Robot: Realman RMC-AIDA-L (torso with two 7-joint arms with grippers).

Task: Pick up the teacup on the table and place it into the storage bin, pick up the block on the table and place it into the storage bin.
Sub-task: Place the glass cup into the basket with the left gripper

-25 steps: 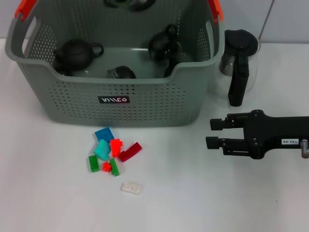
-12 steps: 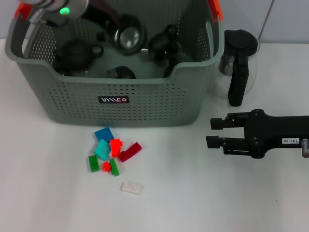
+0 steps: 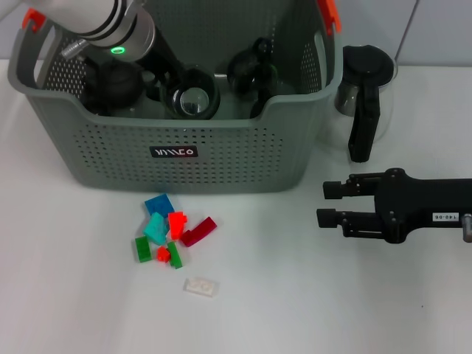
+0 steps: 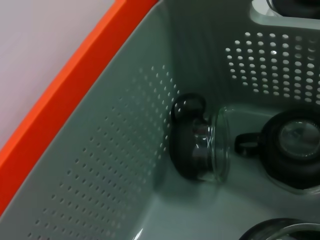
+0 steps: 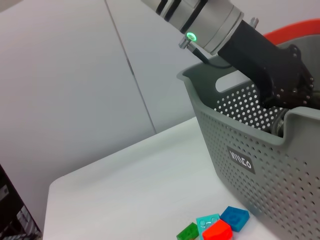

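Left end effector (image 3: 184, 92) lowered inside the storage bin (image 3: 177, 158), gripping a teacup (image 3: 193, 99) just above the bin floor, not yet released. Right end effector (image 3: 332, 204) parked over the tabletop (image 3: 310, 295) at right, fingers apart, empty. Blocks (image 3: 168, 236) untouched near the bin front. Left wrist: bin wall and dark pots only. Right wrist: blocks (image 5: 215, 227) beside the bin. Block stage wholly left, by the look of it.

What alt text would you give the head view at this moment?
The left gripper reaches into the grey storage bin, carrying a dark teacup low among dark teapots. The right gripper hovers open over the white table beside a glass coffee pot; colored blocks lie before the bin.
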